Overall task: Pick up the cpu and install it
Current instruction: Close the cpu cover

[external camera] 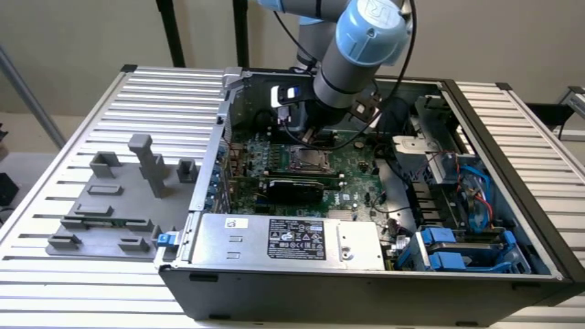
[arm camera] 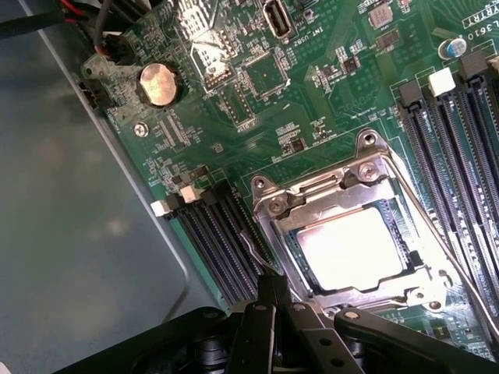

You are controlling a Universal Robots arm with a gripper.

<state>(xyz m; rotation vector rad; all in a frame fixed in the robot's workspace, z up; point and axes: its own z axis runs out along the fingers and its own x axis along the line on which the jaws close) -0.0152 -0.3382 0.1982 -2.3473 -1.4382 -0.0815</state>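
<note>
Chip seated in socket, gripper shut above it

Chip (arm camera: 360,248) is seen lying flat inside the metal socket frame (arm camera: 274,204) on the green motherboard (arm camera: 257,101), its silvery top bright with glare. In the wrist view the black gripper (arm camera: 273,308) is found just beside the near edge of the socket; its fingers (arm camera: 267,300) are pressed together and nothing is held between them. No contact with the chip can be confirmed. Dark memory slots (arm camera: 226,241) are set beside the socket, and a round coin battery (arm camera: 158,84) is mounted farther off on the board.

In the exterior view the arm (external camera: 361,48) is lowered into the open computer case (external camera: 366,288), above the socket (external camera: 303,159) near the middle of the board. A boxed power supply (external camera: 288,241) is placed along the near side of the case. Grey fixture blocks (external camera: 123,199) are laid out on the slatted table (external camera: 55,274) at the exterior view's left, right beside the case.
</note>
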